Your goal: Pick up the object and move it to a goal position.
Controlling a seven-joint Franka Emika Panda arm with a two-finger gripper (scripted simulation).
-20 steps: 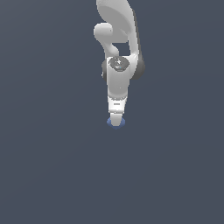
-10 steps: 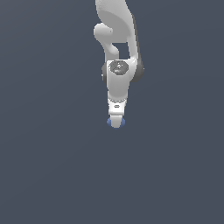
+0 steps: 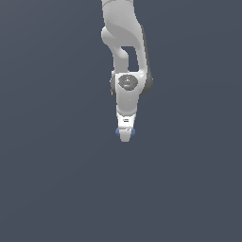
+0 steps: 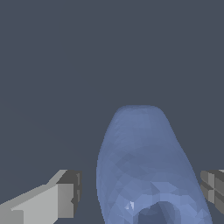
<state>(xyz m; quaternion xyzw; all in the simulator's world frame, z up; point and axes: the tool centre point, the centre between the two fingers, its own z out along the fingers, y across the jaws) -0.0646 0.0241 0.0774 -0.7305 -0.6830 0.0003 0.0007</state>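
Most of the object (image 3: 117,132) was hidden behind the gripper (image 3: 125,137) in the exterior view; only blue slivers showed at either side. No writing was legible. Compared with a second earlier, the arm (image 3: 124,42) and object sat unchanged. In the wrist view the fingers (image 4: 65,197) stood apart, flanking the object (image 4: 144,175) with visible gaps, gripping nothing.

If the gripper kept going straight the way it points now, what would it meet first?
Most likely the blue object: it sits between the gripper's fingers, which stand apart from it. Depth is unclear.
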